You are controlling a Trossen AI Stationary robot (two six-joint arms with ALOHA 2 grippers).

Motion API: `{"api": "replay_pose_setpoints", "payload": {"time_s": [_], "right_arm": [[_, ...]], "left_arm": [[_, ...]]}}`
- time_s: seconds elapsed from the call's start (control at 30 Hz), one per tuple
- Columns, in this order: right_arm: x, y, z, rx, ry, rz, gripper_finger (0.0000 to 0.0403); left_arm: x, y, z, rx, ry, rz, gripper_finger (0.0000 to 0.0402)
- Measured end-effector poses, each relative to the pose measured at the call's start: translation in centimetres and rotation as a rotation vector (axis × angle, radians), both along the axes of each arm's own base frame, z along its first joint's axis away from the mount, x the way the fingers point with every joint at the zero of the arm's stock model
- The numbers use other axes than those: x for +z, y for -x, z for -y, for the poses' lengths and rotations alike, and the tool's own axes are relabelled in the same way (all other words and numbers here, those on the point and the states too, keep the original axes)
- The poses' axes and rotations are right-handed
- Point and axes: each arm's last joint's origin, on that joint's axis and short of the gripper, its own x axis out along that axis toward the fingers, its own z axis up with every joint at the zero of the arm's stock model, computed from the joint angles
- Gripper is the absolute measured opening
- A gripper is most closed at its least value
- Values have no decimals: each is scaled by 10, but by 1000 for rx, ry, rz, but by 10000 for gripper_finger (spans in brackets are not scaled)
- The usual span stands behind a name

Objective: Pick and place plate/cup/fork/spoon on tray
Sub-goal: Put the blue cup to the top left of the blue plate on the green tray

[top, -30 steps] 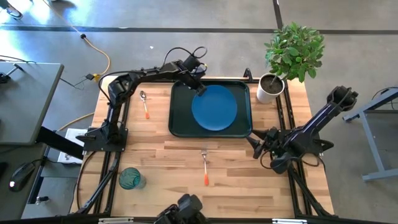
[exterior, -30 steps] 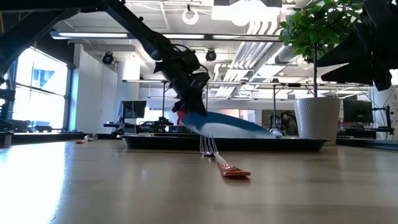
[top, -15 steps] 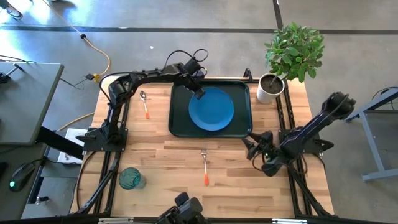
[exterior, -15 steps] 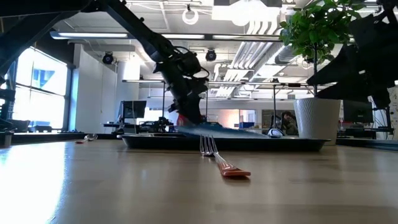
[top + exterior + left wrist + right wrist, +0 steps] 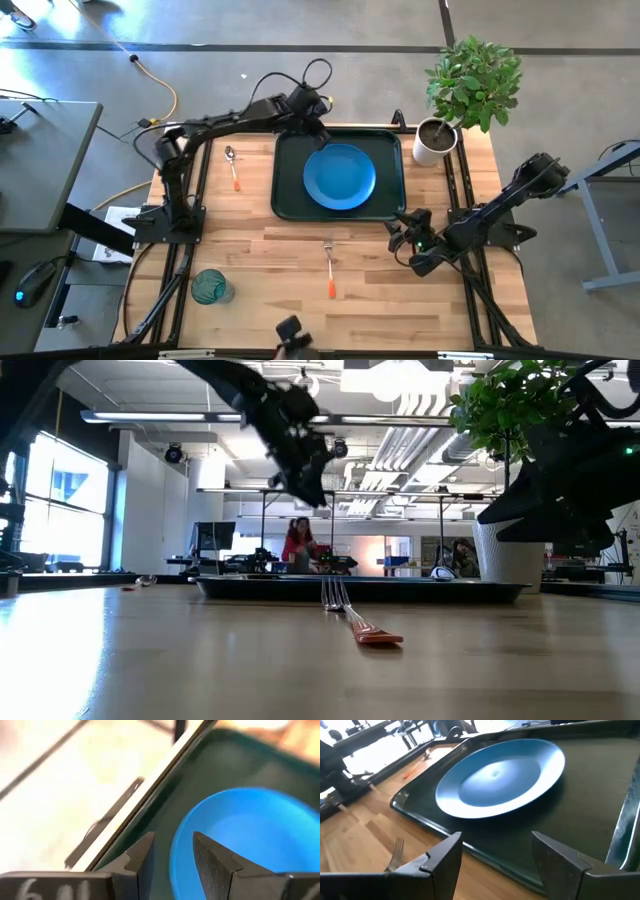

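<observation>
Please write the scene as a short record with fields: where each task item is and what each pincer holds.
plate: flat in the tray
fork: on table, in front of tray
spoon: on table, left of tray
cup: on table, near front left corner
left pincer: open, empty, raised over tray's back left corner
right pincer: open, empty, near tray's front right corner

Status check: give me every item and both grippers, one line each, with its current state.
plate: flat in the tray, released
tray: on the table, holds only the plate
fork: on the table, outside the tray
spoon: on the table beside the tray
cup: upright on the table
left gripper: open, empty, above the tray's far rim
right gripper: open, empty, near the tray's corner
</observation>
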Motion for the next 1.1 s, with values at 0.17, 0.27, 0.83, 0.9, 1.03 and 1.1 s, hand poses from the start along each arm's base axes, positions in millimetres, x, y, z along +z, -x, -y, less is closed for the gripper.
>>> {"api": "replay_pose_setpoints", "payload": {"time_s": [0.17, 0.27, 0.83, 0.9, 1.03, 1.1], "right_arm": [[1, -3, 4, -28, 9, 4, 227], [1, -4, 5, -25, 16, 0, 227], [1, 0, -4, 67, 60, -56, 227], [1, 0, -4, 72, 54, -60, 227], [0, 0, -5, 88, 47, -76, 228], [0, 0, -5, 100, 40, -86, 228]], "left_arm": [[31, -12, 41, -108, -64, 103, 120], [36, -23, 69, -190, -84, 126, 120], [1, -46, 159, -426, -79, 277, 119], [-7, -44, 166, -430, -93, 321, 119], [-23, -34, 187, -478, -90, 341, 119], [-22, -24, 195, -486, -91, 358, 119]]}}
